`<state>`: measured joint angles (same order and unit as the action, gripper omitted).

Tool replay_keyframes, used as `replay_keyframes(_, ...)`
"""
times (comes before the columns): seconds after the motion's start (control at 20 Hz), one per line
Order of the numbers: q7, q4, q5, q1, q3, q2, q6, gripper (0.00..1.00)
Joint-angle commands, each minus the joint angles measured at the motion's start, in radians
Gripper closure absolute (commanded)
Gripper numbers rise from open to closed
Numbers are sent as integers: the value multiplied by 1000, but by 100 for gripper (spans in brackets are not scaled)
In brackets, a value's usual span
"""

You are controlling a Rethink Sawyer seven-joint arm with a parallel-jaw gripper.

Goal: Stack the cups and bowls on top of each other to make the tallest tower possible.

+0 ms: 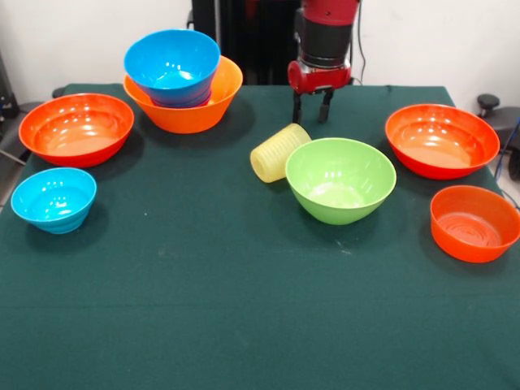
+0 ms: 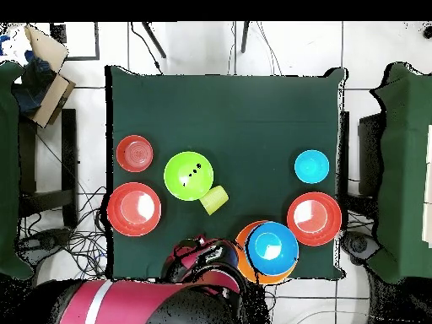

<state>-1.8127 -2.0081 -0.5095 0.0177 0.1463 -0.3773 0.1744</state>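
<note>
The gripper (image 1: 313,108), fingers apart and empty, hangs low at top centre just behind the tipped pale-yellow tumbler (image 1: 279,152). The tower (image 1: 184,81) at upper left is only a blue bowl on a purple-pink one in an orange one. The next move likely calls for grasping the tumbler

- You see a dark green tablecloth (image 1: 203,325) covering the whole table.
- A white wall (image 1: 89,41) stands behind it.
- From above, you see a white tiled floor (image 2: 202,51) around the table.
- Loose black cables (image 2: 80,240) trail across the tiles beside one table edge.
- A cardboard box (image 2: 46,80) sits near one corner.
</note>
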Motion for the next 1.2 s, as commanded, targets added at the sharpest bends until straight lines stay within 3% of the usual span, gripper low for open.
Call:
replay_keyframes(0.05, -99, 102, 11, -39, -108, 12, -36, 0)
replay_keyframes(0.2, -67, 59, 13, -82, -155, -103, -152, 0)
replay_keyframes(0.3, -44, 67, 24, -104, -188, -140, -213, 0)
replay_keyframes(0.65, 16, 190, 26, -126, -254, -131, -326, 0)
replay_keyframes(0.9, 60, 249, 38, -123, -289, -172, -465, 0)
replay_keyframes(1.2, 74, 336, 19, -133, -349, -132, -512, 0)
